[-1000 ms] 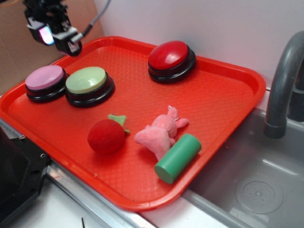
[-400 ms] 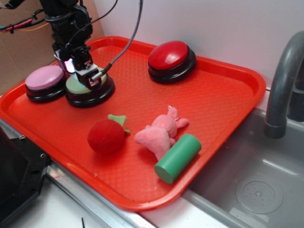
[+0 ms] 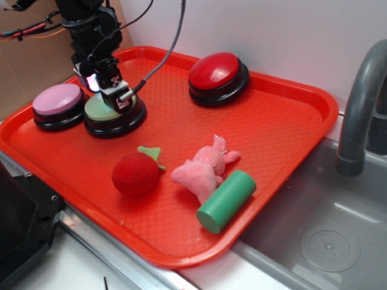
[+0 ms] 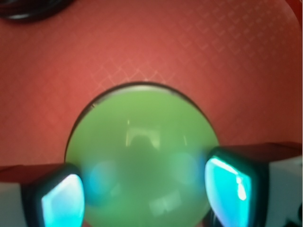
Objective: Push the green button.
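The green button [image 3: 97, 111], with a pale lime dome on a black base, sits at the left of the red tray [image 3: 284, 130], right of the pink-topped button [image 3: 56, 99]. My gripper [image 3: 110, 90] is directly over the green dome with its tips at the surface; I cannot tell whether they touch. In the wrist view the green dome [image 4: 142, 142] fills the middle. My gripper [image 4: 147, 191] is open and empty. Its glowing cyan pads [image 4: 229, 184] stand at either side of the dome.
A red-topped button [image 3: 217, 72] stands at the tray's back. A red plush strawberry [image 3: 136, 172], a pink plush toy [image 3: 202, 169] and a dark green cylinder [image 3: 227, 200] lie at the front. A sink [image 3: 329, 235] and a grey faucet [image 3: 360, 103] are on the right.
My gripper has come down from above the tray's far left corner onto the green button. Since 0.4 s ago it has barely shifted.
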You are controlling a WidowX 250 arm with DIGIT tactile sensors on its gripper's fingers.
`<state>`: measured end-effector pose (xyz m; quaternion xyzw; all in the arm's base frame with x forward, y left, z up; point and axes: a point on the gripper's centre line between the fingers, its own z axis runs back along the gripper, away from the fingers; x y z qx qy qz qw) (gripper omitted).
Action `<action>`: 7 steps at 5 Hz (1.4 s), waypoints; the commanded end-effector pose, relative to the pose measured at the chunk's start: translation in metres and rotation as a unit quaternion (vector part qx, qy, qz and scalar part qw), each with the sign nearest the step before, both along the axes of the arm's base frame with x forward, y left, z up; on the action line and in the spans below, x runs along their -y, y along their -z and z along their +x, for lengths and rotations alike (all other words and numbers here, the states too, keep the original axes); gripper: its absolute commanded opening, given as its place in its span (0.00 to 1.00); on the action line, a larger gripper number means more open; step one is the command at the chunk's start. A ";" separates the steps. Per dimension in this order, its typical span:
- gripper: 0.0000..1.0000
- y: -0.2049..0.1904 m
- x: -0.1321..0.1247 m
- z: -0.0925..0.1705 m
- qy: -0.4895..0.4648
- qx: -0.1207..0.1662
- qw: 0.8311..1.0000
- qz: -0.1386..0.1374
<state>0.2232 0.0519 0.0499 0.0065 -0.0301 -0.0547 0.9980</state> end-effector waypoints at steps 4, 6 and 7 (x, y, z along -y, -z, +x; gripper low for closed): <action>1.00 -0.060 0.004 -0.001 -0.026 0.020 0.999 0.004; 1.00 -0.075 0.005 -0.004 -0.040 0.017 0.999 0.021; 1.00 -0.081 0.008 -0.006 -0.046 0.021 0.998 0.025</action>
